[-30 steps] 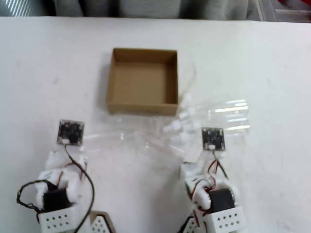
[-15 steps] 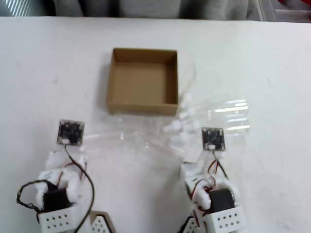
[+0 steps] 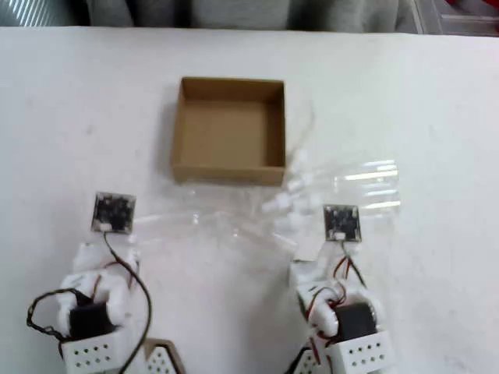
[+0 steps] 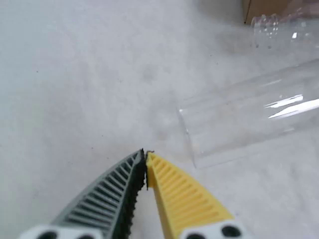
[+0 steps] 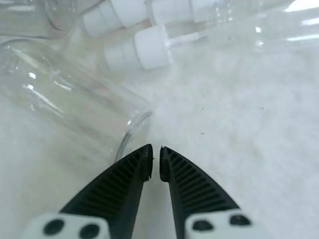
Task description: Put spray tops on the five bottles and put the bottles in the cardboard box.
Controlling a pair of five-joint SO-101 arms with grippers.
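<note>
The open, empty cardboard box (image 3: 230,128) stands at the middle of the table. Between it and the arms lie clear bottles without tops (image 3: 195,222) (image 3: 366,183) and a cluster of white spray tops (image 3: 284,206). My left gripper (image 4: 145,154), grey and yellow, is shut on nothing, its tips just short of the base of a lying clear bottle (image 4: 249,119). The black right gripper (image 5: 155,152) is shut and empty beside the base of another lying bottle (image 5: 65,104). Beyond it are loose spray tops (image 5: 139,52) with thin tubes.
In the high view the left arm (image 3: 93,312) and the right arm (image 3: 343,312) sit at the near edge. White tabletop (image 3: 78,117) lies bare left of the box. A box corner (image 4: 264,7) and a bottle neck (image 4: 266,25) show in the left wrist view.
</note>
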